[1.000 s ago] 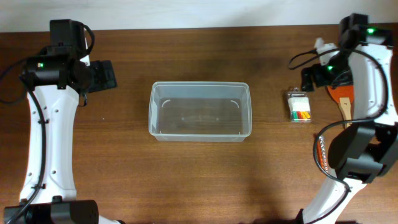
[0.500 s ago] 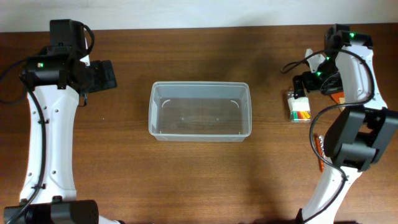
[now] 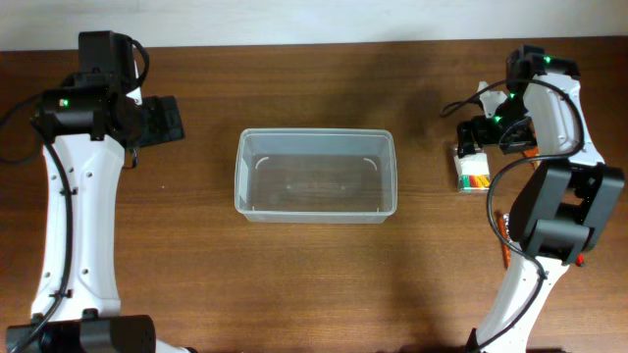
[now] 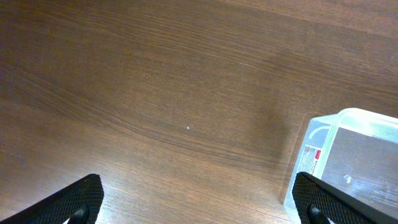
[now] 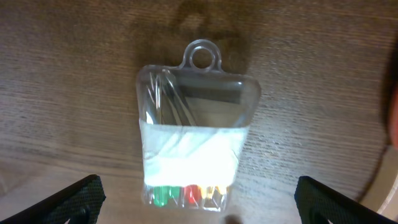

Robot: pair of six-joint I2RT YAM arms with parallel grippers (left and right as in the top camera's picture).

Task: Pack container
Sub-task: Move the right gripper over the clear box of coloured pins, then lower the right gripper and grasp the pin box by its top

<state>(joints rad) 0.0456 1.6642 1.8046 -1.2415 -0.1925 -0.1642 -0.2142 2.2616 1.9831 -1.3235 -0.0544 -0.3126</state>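
Lying mouth-up, container (image 3: 238, 176) long axis left-right; left tool (image 4: 202, 202) and right tool (image 5: 200, 202) both spread wide, empty

**Worktop** (image 3: 314, 294): dark brown wood grain, with a pale strip (image 3: 294, 20) beyond its far edge.
**Small clear case** (image 5: 196, 143): lies flat on the worktop at the right side. It has a hang loop (image 5: 202, 57) at one end, a white insert in the middle, and green, red and yellow bits (image 5: 186, 194) at the other end.
**Thin orange object** (image 3: 504, 240): nearer the front edge, mostly hidden.
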